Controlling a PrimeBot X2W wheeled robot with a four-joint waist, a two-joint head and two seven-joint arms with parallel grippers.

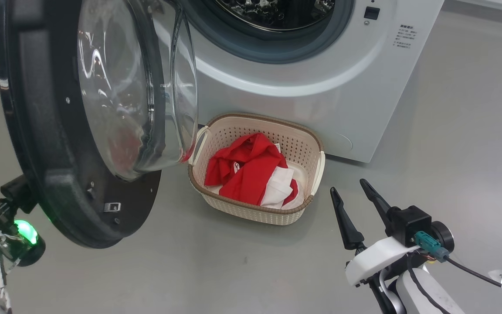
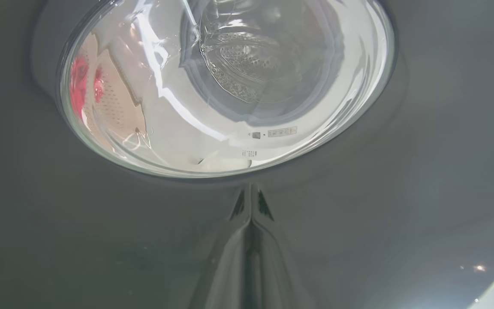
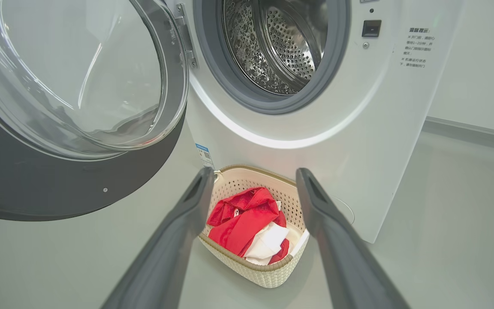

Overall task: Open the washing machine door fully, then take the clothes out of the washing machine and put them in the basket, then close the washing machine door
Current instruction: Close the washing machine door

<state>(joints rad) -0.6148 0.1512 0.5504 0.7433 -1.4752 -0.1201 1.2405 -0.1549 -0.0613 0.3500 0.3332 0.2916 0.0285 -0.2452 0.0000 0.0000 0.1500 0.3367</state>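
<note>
**Door swung open, drum bare, red laundry in the basket**

In the head view, the one washing machine door (image 1: 50, 131) stands open at 9 o'clock, upright. Its inner face and clear glass bowl (image 1: 137, 87) bulge toward 3 o'clock, over the left end of the basket (image 1: 251, 213). The one washing machine (image 1: 303, 104), white, fills 12 to 1 o'clock. Its round mouth faces the robot, and in the right wrist view its steel drum (image 3: 281, 47) sits inside a grey seal (image 3: 212, 64).

The single cream basket sits on the floor (image 1: 233, 270) near the centre, just before the washer's front. Its long axis runs roughly along the 9-to-3 line, with one handle at each end, two in all. The clothes (image 1: 246, 170) lie bunched inside it, red with white parts; how many garments there are I cannot tell.

The right end effector (image 1: 347, 185) hovers at 4 o'clock, near the basket but apart from it. Its two dark fingers are spread wide, empty, and point toward 12 o'clock. In the left wrist view, the left end effector (image 2: 251, 223) has its fingers pressed together with nothing between them. Its tips meet their own reflection on the door's glossy black outer face, just below the glass.

The floor is smooth grey-green. In the right wrist view a pale wall with a grey skirting (image 3: 470, 133) runs at 3 o'clock.
</note>
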